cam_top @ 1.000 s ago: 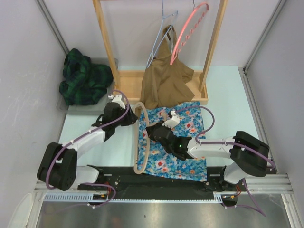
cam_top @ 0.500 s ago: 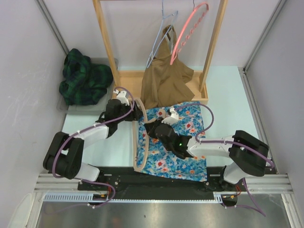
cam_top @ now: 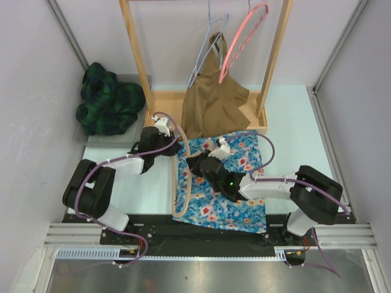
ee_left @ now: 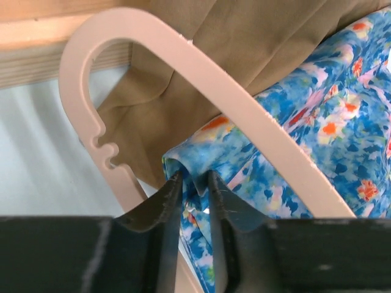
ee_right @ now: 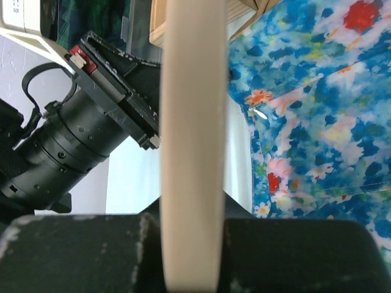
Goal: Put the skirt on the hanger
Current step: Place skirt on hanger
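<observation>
No writing, label or number can be read anywhere.

Three hangers: one beige plastic hanger (ee_right: pixel 189 122), one thin light-blue wire hanger (cam_top: pixel 201 55) and one pink plastic hanger (cam_top: pixel 235 40).

Three garments: one blue floral fabric skirt (cam_top: pixel 217 210), one tan-brown cloth garment (cam_top: pixel 214 104) and one crumpled dark green plaid garment (cam_top: pixel 107 101).

One pale wooden clothes rack (cam_top: pixel 136 50) with two upright posts.

One flat grey plastic tray (cam_top: pixel 98 140).

One pale teal table (cam_top: pixel 146 189).

Two robot arms with black joints and white links: one left arm (cam_top: pixel 122 166) and one right arm (cam_top: pixel 269 183).
</observation>
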{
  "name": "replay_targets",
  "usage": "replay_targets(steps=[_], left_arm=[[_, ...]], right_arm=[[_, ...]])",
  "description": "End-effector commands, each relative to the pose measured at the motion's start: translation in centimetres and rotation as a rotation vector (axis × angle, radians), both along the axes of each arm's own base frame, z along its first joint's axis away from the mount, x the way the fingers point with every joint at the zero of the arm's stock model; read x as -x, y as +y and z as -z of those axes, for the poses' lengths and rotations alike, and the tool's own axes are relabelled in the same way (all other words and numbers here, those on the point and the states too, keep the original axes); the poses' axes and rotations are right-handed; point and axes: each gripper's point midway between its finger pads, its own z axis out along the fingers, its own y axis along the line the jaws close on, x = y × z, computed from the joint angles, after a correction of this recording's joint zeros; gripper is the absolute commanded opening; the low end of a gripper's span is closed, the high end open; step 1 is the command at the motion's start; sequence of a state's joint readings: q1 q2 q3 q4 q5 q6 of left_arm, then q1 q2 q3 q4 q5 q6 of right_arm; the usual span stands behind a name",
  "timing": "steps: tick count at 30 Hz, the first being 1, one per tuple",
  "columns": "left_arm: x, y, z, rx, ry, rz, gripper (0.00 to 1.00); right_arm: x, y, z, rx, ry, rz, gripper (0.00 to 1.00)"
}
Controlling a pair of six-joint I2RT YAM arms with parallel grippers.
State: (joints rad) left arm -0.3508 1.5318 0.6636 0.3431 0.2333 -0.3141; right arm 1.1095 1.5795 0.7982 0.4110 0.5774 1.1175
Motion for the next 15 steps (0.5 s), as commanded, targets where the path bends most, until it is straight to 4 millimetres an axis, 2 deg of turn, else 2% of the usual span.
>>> replay_targets(steps=[1,2,3,5,9,11,15], left_arm=[[-1.8,-0.5,-1.8,0.018,-0.075,0.009,0.22],[-1.9,-0.3,-1.7,0.011,-0.076,-0.001,0.22],[-2.0,-0.1,-1.6,0.003,-0.079,-0.010,0.26],[-2.5,0.5,-1.5,-0.022,-0.085,-0.042,0.40],[-3.1,1.4,-1.2,-0.067,-0.086,-0.090,0.55],[-3.1,1.3,-1.0,-0.071,-0.081,-0.080,0.58],[-3.4,0.6,-0.6,-0.051,-0.069,-0.057,0.55]], right_arm=[[-0.4,-0.7,-0.8,-0.031,-0.022,0.043,0.00],[-0.5,-1.0,-0.9,-0.028,-0.023,0.049,0.00],[-0.4,-1.3,-0.6,-0.022,-0.020,0.052,0.00],[-0.5,-1.6,-0.6,-0.025,-0.021,0.057,0.00],[-0.3,-1.3,-0.4,-0.033,-0.021,0.040,0.00],[-0.3,-1.0,-0.3,-0.042,-0.019,0.034,0.00],[-0.5,-1.0,-0.1,-0.050,-0.013,0.039,0.00]])
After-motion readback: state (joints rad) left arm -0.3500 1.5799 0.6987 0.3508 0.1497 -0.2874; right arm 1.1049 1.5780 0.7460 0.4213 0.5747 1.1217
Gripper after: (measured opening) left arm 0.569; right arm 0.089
